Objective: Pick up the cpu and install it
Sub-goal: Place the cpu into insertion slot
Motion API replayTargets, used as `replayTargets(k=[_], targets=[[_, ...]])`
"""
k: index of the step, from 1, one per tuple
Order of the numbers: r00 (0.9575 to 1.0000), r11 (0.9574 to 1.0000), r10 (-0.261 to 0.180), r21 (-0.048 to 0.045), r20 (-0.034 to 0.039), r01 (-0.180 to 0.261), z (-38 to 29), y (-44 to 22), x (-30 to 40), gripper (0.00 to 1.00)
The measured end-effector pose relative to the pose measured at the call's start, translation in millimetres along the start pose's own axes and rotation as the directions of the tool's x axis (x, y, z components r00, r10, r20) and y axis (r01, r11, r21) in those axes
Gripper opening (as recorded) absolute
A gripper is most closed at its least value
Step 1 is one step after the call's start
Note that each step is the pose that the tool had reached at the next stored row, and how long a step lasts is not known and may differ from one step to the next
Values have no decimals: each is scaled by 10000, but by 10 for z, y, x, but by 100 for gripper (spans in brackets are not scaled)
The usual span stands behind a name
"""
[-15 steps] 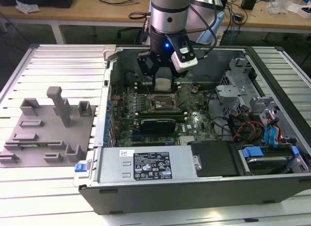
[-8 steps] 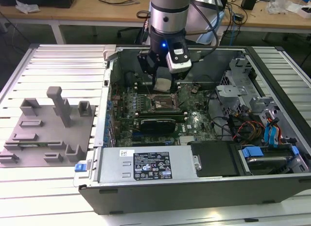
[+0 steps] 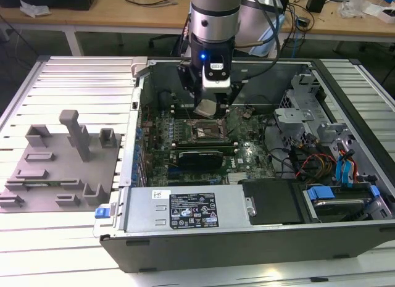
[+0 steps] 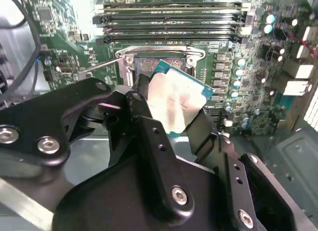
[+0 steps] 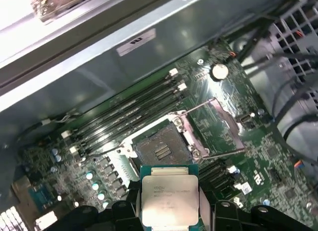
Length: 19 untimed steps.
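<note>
My gripper hangs inside the open computer case, shut on the cpu, a flat square chip with a pale silver top and a thin green rim. In both wrist views the black fingers clamp two opposite edges of the chip. In the first wrist view the cpu sits a little above and beside the dark square socket, not touching it. The socket's metal frame is swung open. In the exterior view the socket lies just below the gripper.
Memory slots run along one side of the socket. At the exterior view's left a grey plastic tray with upright blocks lies on the table. A power supply fills the case front, and cables and drive bays crowd its right.
</note>
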State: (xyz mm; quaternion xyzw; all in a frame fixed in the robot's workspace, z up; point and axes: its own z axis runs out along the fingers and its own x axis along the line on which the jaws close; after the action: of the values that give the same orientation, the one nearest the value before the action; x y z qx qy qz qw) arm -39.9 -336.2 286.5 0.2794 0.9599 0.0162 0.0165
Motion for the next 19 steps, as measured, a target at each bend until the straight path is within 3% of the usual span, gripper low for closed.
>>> replayTargets(k=[2,4,7,10,13,14,19], targets=[[9994,9994,354,8,14,-354,0,0,0,55],[9956,9956,934,19,38,-934,1,0,0,55],[9873,9873,1586,30,67,-1586,2,0,0,55],[9761,9761,2172,39,93,-2172,2,0,0,55],[9553,9554,2953,48,129,-2954,3,0,0,55],[9511,9511,3087,49,135,-3088,4,0,0,55],[9112,9113,4115,56,186,-4117,7,0,0,55]])
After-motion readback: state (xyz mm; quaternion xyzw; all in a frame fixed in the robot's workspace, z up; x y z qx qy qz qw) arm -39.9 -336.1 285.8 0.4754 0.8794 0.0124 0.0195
